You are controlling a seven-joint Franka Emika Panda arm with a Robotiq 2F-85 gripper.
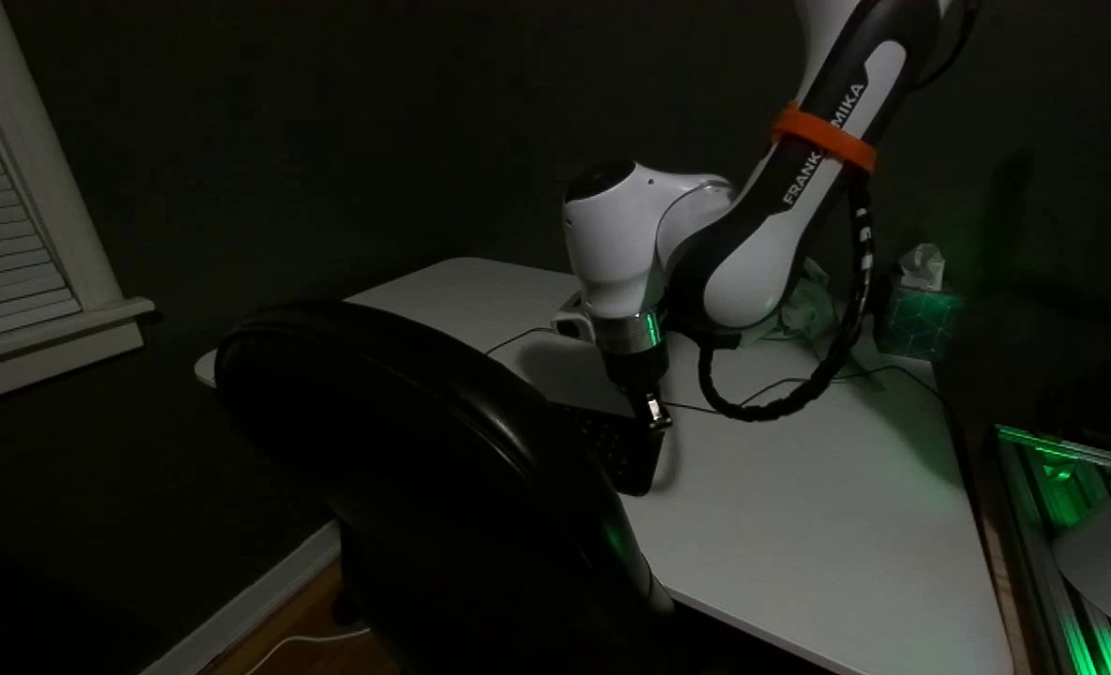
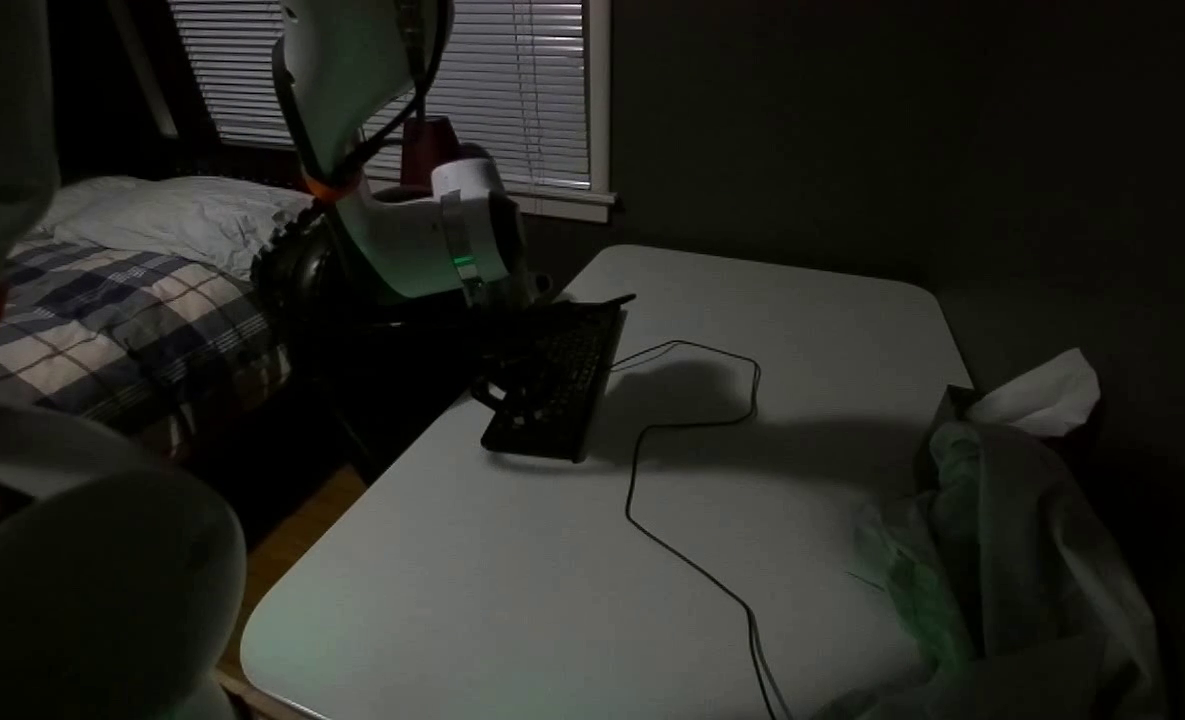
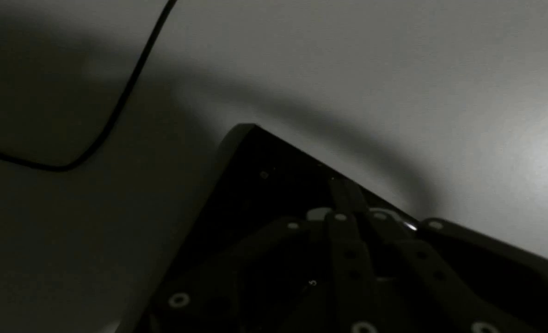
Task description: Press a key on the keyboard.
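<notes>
Your gripper is aimed down at one end of the keyboard, which lies on the white tabletop, near the edge with the black chair back. Wrist view's super dark, but your fingers look pressed together, no gap I can make out, and nothing's pinched between them as far as I can see. They're over the keyboard near a corner, right by its edge. Touching it or just above it? Can't tell, it's black on black down there.

In an exterior view the chair back hides a good chunk of your keyboard, so you only get that one end. You've got a thin dark cable snaking over the tabletop, plus a tissue box with a white tissue poking out, well apart from the keyboard. Your Panda arm has an orange band round it. Past the tabletop there's a plaid bedcover and some window blinds.
</notes>
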